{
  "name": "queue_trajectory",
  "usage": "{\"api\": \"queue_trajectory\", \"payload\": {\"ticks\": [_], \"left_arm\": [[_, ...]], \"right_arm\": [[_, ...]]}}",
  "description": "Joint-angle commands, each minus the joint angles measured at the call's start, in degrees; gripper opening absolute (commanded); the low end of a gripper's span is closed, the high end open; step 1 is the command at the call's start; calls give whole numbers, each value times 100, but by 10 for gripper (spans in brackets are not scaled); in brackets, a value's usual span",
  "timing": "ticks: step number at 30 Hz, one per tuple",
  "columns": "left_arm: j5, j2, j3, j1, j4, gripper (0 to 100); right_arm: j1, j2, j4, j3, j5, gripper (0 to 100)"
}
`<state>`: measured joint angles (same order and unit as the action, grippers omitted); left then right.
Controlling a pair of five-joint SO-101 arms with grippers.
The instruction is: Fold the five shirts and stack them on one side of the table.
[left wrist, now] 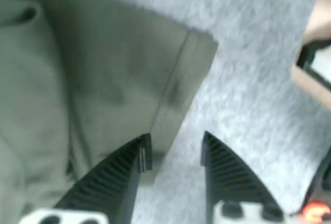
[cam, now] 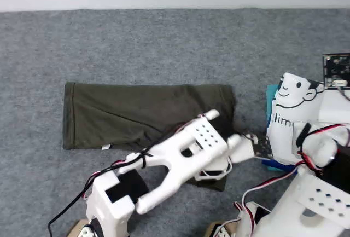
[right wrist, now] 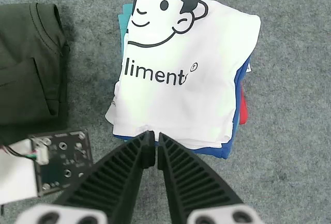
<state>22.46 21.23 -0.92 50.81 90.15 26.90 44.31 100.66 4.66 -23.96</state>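
An olive green shirt [cam: 136, 114] lies partly folded as a long band across the middle of the grey table. My left arm [cam: 186, 149] hangs over its near right corner. There my left gripper [left wrist: 176, 154] is open, one finger [left wrist: 124, 169] over the shirt's hem [left wrist: 176, 87], the other over bare carpet. A stack of folded shirts [cam: 292, 111] sits at the right, a white cartoon-face shirt [right wrist: 181, 69] on top, with blue, teal and red ones under it. My right gripper [right wrist: 155, 142] is shut and holds nothing, above the stack's near edge.
The table is covered in grey carpet [cam: 164, 45], bare along the back and at the left. My right arm [cam: 320, 193] stands at the near right corner, partly over the stack. The left arm's camera board [right wrist: 59, 162] sits between the olive shirt [right wrist: 28, 63] and the stack.
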Motion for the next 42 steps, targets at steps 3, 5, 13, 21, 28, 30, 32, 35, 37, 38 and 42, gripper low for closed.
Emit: {"api": "queue_trajectory", "payload": {"ticks": [3, 5, 13, 21, 28, 30, 32, 35, 37, 38, 42], "left_arm": [[-97, -343, -374, 70, -545, 180], [-97, -343, -541, 62, -721, 180], [-273, -132, -1130, -18, -1451, 158], [-369, -62, -954, 53, -1275, 5], [-343, -484, -954, 132, -932, 5], [-360, -809, -945, 114, -949, 5], [-369, -1073, -945, 105, -958, 5], [-369, -1292, -945, -9, -967, 5], [-369, -1301, -936, -158, -1073, 5], [-369, -1301, -936, -290, -1134, 5], [-431, -1301, -927, -677, -1688, 5]], "right_arm": [[84, 127, 233, -35, 0, 29], [84, 127, 233, -35, 0, 29], [84, 127, 233, -35, 0, 29], [84, 127, 233, -26, 0, 28], [84, 127, 233, -26, 0, 28], [84, 127, 233, -26, 0, 28], [84, 127, 233, -26, 0, 28], [84, 127, 233, -26, 0, 28], [84, 127, 233, -26, 0, 29], [84, 127, 233, -26, 0, 29], [84, 127, 233, -18, 0, 29]]}}
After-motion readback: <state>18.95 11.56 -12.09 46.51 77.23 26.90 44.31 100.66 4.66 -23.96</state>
